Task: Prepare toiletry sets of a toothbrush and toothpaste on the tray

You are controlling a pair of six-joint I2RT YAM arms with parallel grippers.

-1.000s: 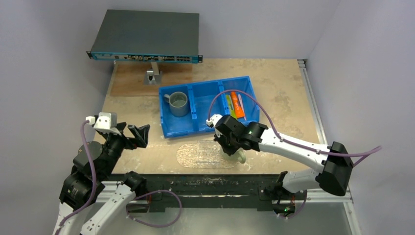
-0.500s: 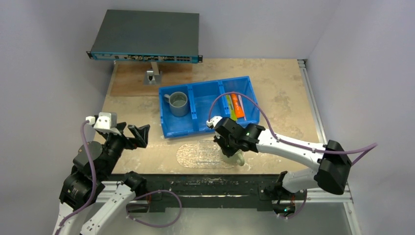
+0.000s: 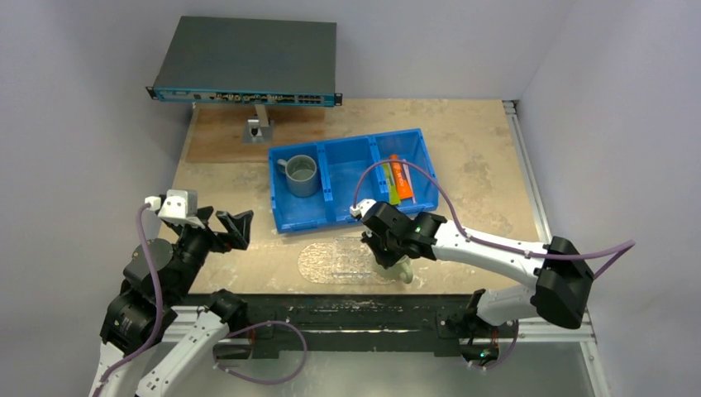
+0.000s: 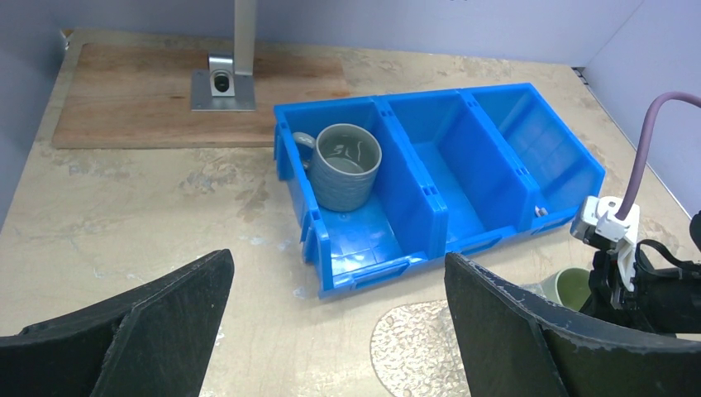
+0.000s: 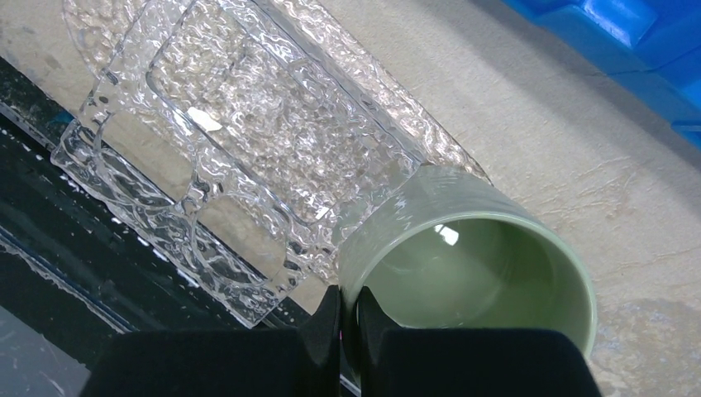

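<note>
Tray [image 5: 248, 149] rim to its left is seemingly propping the green mug [image 5: 463, 273] your right gripper [image 5: 343, 313] is pinching; releasing is risking toppling.

Pale lilac walls [image 3: 83, 99] — mottled beige tabletop [image 3: 479, 149] (wooden board [image 3: 219, 136] rear-left).

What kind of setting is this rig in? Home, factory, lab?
Most likely a lab test cell: left arm and right arm bolted at the table edge, bare walls around, a rack-style network switch on a stand at the back.
</note>
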